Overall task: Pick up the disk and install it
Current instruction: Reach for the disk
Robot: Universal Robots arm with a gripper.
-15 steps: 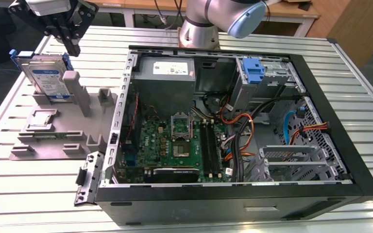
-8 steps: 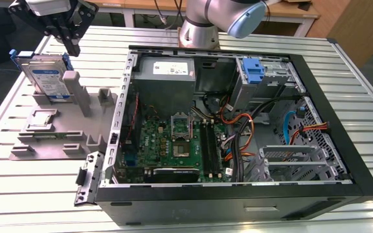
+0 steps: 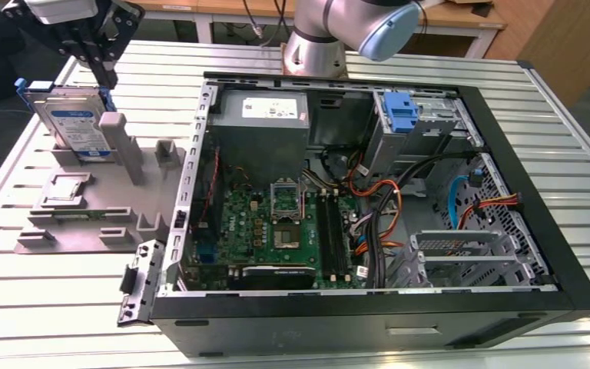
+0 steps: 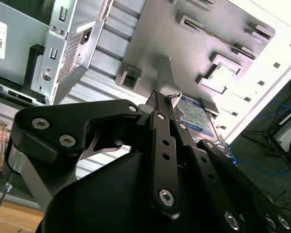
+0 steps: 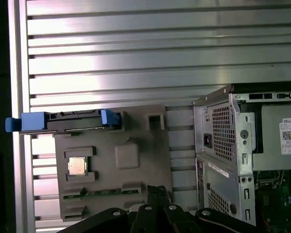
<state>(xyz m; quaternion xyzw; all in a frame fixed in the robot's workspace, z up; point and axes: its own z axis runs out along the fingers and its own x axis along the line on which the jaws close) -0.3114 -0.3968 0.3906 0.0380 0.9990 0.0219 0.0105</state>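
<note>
The disk (image 3: 74, 127) stands on edge in a slot of the grey holder (image 3: 80, 231), on the exterior view's left. It has a grey body, a white-and-blue label and blue rails. My gripper (image 3: 105, 77) hangs just above its top edge, fingers together and nothing between them. In the second wrist view the fingertips (image 4: 164, 99) sit close to the disk (image 4: 196, 116) without holding it. In the first wrist view the disk (image 5: 63, 121) lies apart from the gripper (image 5: 157, 191).
The open computer case (image 3: 571, 231) fills the exterior view's right, with a motherboard (image 3: 274, 223), cables, a blue bracket (image 3: 402, 111) in the upper bay and a metal drive cage (image 3: 469, 257) low down. The holder (image 5: 136, 160) also carries a processor chip (image 5: 77, 166) and a green strip (image 5: 102, 193).
</note>
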